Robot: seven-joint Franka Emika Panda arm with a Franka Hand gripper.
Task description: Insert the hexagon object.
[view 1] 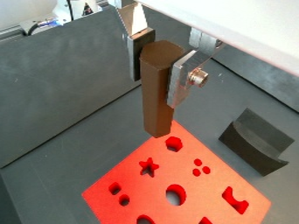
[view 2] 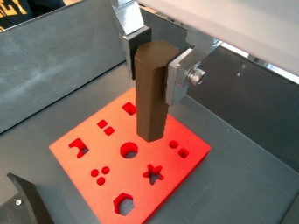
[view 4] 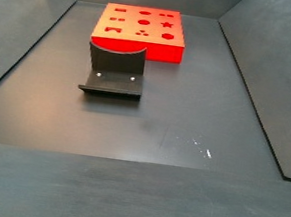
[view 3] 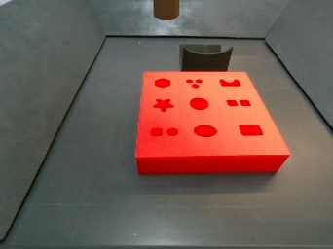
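**Peg aloft over the red block**

While hanging upright between the silver finger plates (view 1: 131, 48), showing as a long, slim, dark brown rod with flat faces: the hexagon object (view 1: 158, 87), also in the second wrist view (view 2: 152, 92). Clamping it near its top end: the gripper (view 2: 158, 54), jaws closed on its sides. Hovering above the red block (view 3: 208, 126), lower tip clear of the cut-out holes. Peeking in at twelve o'clock in a side view (view 3: 166, 9). Sitting just beyond the block's far edge: the dark grey curved block (view 3: 202, 52). Lying bare all round: grey floor (view 4: 158, 132), walls well apart.
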